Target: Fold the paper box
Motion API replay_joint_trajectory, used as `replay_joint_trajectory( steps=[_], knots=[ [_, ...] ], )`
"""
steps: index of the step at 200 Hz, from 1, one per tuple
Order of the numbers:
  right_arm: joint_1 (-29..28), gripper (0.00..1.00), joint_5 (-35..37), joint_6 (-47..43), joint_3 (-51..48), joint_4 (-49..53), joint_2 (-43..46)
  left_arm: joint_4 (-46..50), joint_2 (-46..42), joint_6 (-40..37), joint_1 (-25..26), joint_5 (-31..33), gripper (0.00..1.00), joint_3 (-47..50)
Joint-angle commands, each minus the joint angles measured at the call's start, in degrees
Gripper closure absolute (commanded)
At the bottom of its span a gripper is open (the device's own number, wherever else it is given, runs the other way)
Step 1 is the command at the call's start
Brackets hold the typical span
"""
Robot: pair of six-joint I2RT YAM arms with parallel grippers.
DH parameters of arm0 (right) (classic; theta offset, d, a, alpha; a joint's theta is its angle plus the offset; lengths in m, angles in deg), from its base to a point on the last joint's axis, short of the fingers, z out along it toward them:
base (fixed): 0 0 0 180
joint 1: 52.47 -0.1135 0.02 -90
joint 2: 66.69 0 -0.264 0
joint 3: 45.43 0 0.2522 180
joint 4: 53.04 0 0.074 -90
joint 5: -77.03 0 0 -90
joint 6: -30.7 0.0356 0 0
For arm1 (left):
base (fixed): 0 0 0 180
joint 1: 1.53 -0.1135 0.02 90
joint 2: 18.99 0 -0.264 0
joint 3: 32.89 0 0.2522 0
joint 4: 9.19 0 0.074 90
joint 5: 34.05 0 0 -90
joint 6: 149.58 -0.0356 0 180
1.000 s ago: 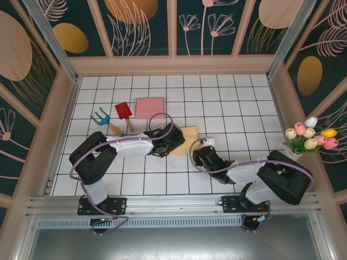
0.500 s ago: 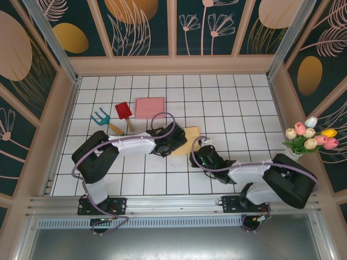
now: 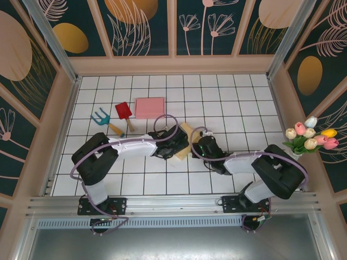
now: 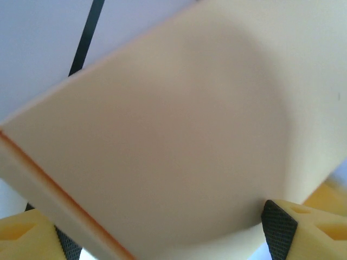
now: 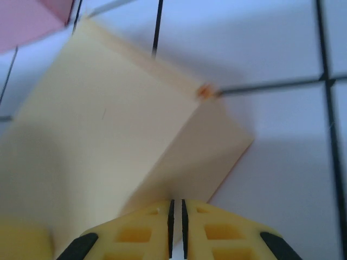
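Paper box (image 5: 108, 141) has smooth cream panels, sharply creased.

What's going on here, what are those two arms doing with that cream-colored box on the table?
Both arms are working on the cream paper box in the middle of the tiled table. The left arm has its jaws spread wide with a box panel between them. The right arm has its jaws nearly shut at the box's opposite edge, beside a creased side panel; whether they pinch paper is unclear. The box looks only partly folded. A pink box, red trowel and blue hand rake lie behind.
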Motion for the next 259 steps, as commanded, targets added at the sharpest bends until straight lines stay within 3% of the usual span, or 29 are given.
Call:
replay_joint_trajectory(
  steps=[1,18,33,39,54,80,111,168,192,223,259],
  knots=[
    [4.54,0.84,-8.45,-2.79,1.94,5.7,2.36,2.6,-5.54,-3.7,0.7,-0.02,0.13,1.87],
    [6.89,0.85,-11.67,-4.92,3.21,11.13,4.57,2.09,-8.68,-8.21,0.1,2.78,0.12,1.04],
    [9.42,0.91,-13.54,-6.2,4.75,15.85,6.36,1.13,-11.27,-12.44,-0.72,4.54,0.1,0.5],
    [10.78,1.0,-14.61,-6.56,5.4,17.41,6.76,-0.57,-12.35,-14.9,-1.18,4.51,0.09,0.6],
    [13.24,1.0,-17.2,-6.5,6.47,19.09,6.87,-4.03,-13.45,-21.91,-3.77,3.08,0.05,0.4],
    [14.71,1.0,-19.35,-6.16,7.63,18.56,4.58,-4.86,-7.7,-34.14,-11.03,-0.43,0.06,-3.57],
    [16.65,1.0,-23.94,-6.14,8.36,15.43,-0.8,-11.37,-1.76,-39.67,-14.59,-5.3,0.09,-4.5],
    [17.41,1.0,-27.5,-6.12,10.35,11.03,-7.94,-17.68,7.28,-41.22,-14.63,-9.53,0.09,-6.73],
    [17.42,1.0,-29.9,-5.85,11.66,8.68,-10.39,-21.37,11.05,-39.06,-14.27,-15.12,0.13,-6.78],
    [16.66,1.0,-38.93,-4.3,13.4,1.18,-14.31,-25.34,13.44,-36.56,-10.11,-19.82,0.13,-8.12],
    [14.76,1.0,-39.62,-3.08,12.52,-2.65,-12.43,-26.33,13.09,-34.75,-6.51,-21.2,0.13,-10.33]
  ],
)
